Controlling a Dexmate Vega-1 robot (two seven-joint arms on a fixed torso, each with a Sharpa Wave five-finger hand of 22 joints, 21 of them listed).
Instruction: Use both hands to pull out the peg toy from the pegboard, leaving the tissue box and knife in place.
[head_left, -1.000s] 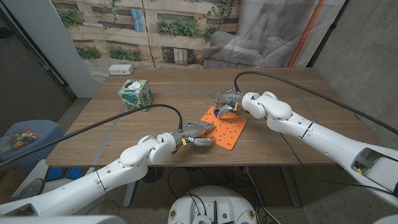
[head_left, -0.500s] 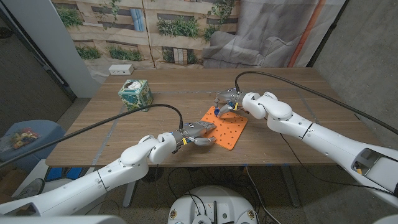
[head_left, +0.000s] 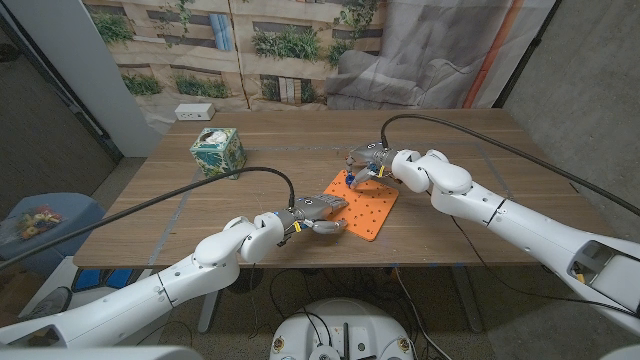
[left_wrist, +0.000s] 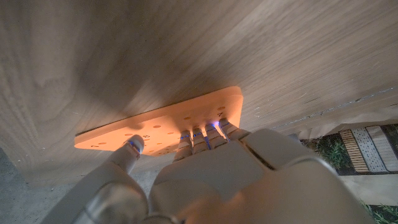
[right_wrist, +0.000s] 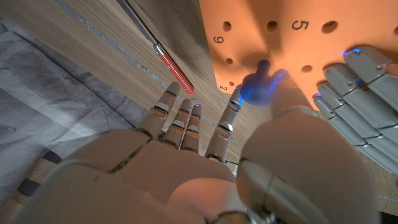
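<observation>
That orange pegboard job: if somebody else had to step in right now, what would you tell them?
Left hand: fingers pressing on the near end of the orange pegboard, steadying it.
Right hand: pinching the blue peg toy at the board's far corner; whether the peg is out of its hole cannot be told.
Tissue box stands at the table's far left, untouched. Knife, red-handled, lies on the table beside the board.
Done: both hands placed.
Left: lift the peg clear while the left hand holds the board down; leave box and knife alone.
</observation>
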